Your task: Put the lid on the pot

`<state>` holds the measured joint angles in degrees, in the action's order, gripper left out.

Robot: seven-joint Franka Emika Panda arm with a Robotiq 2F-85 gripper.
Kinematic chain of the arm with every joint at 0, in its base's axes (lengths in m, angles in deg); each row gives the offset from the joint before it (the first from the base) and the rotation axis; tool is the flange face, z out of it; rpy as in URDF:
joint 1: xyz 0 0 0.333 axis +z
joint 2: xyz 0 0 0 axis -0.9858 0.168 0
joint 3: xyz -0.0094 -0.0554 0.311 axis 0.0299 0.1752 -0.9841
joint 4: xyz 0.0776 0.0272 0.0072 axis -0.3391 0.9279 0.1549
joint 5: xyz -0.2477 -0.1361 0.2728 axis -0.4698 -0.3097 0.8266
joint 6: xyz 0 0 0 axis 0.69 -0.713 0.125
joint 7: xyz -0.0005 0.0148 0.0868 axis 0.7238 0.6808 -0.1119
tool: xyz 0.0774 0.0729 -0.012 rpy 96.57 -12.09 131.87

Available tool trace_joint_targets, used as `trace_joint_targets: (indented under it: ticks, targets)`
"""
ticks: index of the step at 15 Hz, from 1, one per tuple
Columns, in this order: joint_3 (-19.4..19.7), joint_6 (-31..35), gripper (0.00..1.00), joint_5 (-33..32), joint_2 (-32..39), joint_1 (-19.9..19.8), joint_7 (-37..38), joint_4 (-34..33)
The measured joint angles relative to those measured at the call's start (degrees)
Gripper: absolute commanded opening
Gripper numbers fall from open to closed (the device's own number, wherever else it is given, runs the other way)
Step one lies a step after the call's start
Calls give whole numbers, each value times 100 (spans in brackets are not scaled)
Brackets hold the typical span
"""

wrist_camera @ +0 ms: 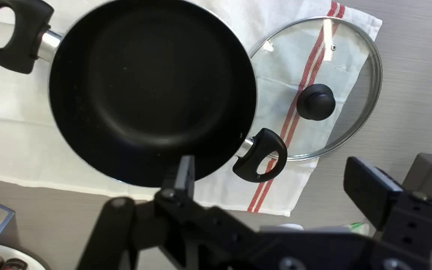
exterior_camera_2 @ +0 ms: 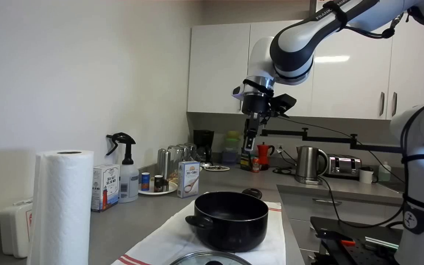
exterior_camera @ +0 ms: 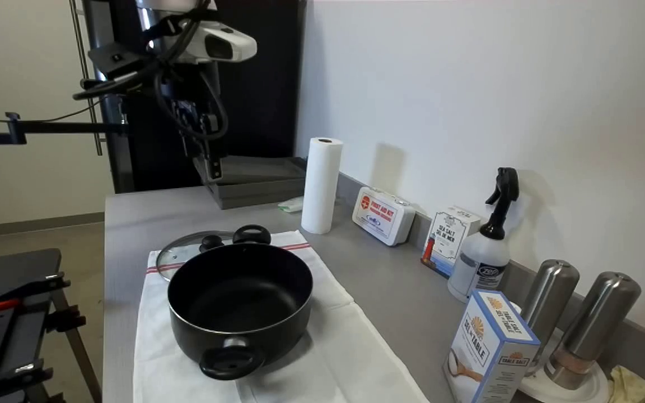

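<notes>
The black pot stands upright and uncovered on a white cloth; it also shows in an exterior view and in the wrist view. The see-through lid lies flat beside it, knob up, partly on the cloth and partly past its edge. The pot's rim and one handle hide part of the lid's edge. The lid also shows in both exterior views, cut off in one. My gripper is open and empty, fingers wide apart, above the counter; both exterior views show it raised.
A grey tray sits at the counter's end near the gripper. A paper towel roll, first aid kit, spray bottle, table salt box and two steel cylinders stand along the wall. The white cloth lies under the pot.
</notes>
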<state>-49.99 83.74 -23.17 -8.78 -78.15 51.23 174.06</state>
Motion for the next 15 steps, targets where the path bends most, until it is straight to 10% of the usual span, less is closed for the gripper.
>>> trace_joint_targets:
  ticks: [15]
  targets:
    - [-1267,767,100,-374,743,101,1361,153]
